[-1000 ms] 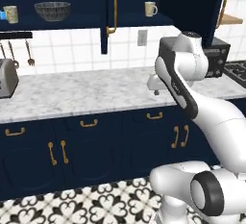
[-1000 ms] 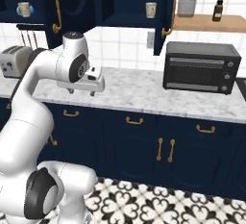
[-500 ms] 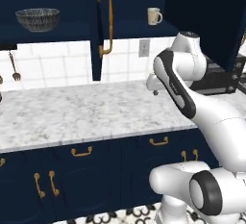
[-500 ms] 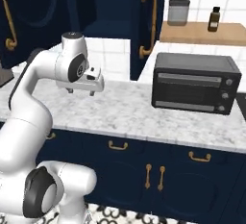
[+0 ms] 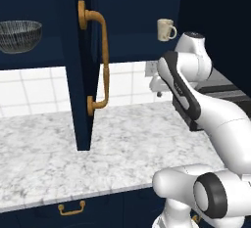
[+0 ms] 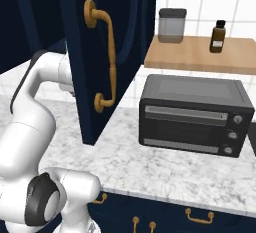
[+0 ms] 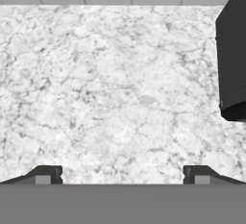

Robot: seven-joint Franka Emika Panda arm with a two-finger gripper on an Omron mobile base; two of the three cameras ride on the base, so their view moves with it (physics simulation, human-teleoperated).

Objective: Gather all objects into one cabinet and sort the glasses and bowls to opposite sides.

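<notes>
Cabinet shelf: bowl point(image 5: 18, 35) far left, mug point(image 5: 165, 29) well right.
Cabinet door point(image 5: 87, 65): between them, over the counter point(image 5: 59, 148).
Toaster oven point(image 6: 194, 115): on counter; shelf point(image 6: 200, 54) above bears canister point(image 6: 172, 25) left of bottle point(image 6: 217, 36).

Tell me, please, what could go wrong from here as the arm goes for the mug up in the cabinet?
The open cabinet door juts out over the counter close to the arm, so a swing leftward might strike it. The beige mug stands high near the shelf edge; a clumsy approach by the open gripper could knock it down onto the marble counter.
</notes>
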